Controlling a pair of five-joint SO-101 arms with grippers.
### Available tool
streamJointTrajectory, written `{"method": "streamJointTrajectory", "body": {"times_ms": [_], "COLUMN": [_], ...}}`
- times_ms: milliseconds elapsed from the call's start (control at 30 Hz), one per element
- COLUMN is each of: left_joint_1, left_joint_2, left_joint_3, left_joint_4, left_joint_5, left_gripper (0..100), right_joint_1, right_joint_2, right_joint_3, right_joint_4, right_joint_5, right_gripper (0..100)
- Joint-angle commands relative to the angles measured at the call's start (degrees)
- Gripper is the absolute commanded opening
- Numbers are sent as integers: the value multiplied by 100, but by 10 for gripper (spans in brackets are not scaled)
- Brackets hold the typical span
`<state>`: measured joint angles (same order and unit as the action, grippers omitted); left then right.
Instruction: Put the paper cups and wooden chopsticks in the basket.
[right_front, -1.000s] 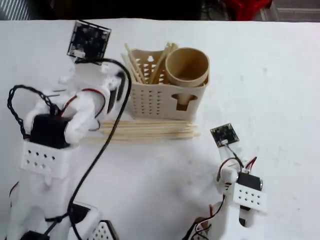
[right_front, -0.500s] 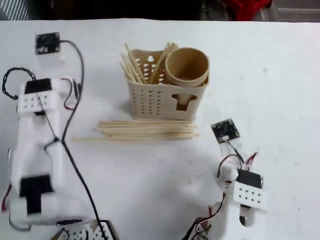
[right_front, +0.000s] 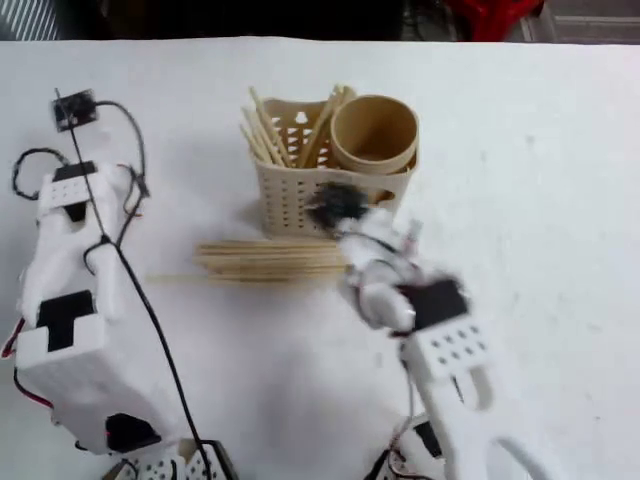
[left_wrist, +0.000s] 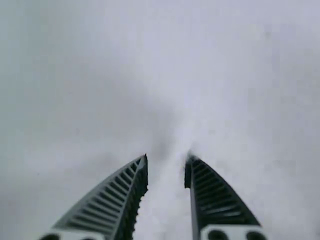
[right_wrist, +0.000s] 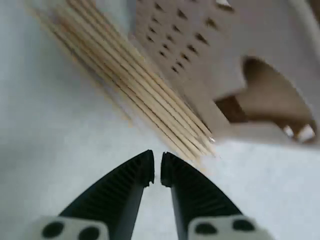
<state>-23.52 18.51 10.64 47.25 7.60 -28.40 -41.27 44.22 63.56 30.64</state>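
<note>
A perforated cream basket (right_front: 300, 195) stands at the middle back of the table. It holds a brown paper cup (right_front: 375, 130) and several upright wooden chopsticks (right_front: 270, 130). Another bundle of chopsticks (right_front: 265, 258) lies flat on the table just in front of it. My right arm (right_front: 440, 330) stretches over the bundle's right end. In the right wrist view, the right gripper (right_wrist: 156, 167) is shut and empty, a little short of the chopstick (right_wrist: 135, 75) ends, with the basket (right_wrist: 200, 45) beyond. The left gripper (left_wrist: 166, 159) hangs slightly open over bare table.
My left arm (right_front: 70, 240) stands folded back at the left edge with its cable looping across the table. White table (right_front: 540, 150) stretches to the right of the basket and in front of the bundle.
The right arm has swung from the front right up to the right end of the chopstick bundle. The left arm has pulled back from the basket to the left edge.
</note>
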Motion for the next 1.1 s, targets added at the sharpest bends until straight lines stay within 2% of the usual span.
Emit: {"method": "streamJointTrajectory", "body": {"times_ms": [0,167,300,633,867,1067], "left_joint_1": [-382,-593,-1015,-1051,-1033,-980], "left_joint_2": [-40,-48,-40,-57,-75,-75], "left_joint_3": [-281,-290,-369,-360,-404,-404], "left_joint_4": [-114,-105,-105,-79,149,149], "left_joint_5": [492,598,1125,1116,1116,1116], "left_gripper": [140,140,140,140,140,140], "right_joint_1": [-954,-1314,-1341,-1349,-1332,-1042], "right_joint_2": [954,2299,3187,5402,6580,6800], "right_joint_3": [-774,-1442,-1873,-2760,-3297,-3508], "right_joint_4": [-251,-1103,-1956,-4171,-4804,-4910], "right_joint_5": [114,-167,-193,-193,-246,-1134], "right_gripper": [122,122,102,57,18,17]}}
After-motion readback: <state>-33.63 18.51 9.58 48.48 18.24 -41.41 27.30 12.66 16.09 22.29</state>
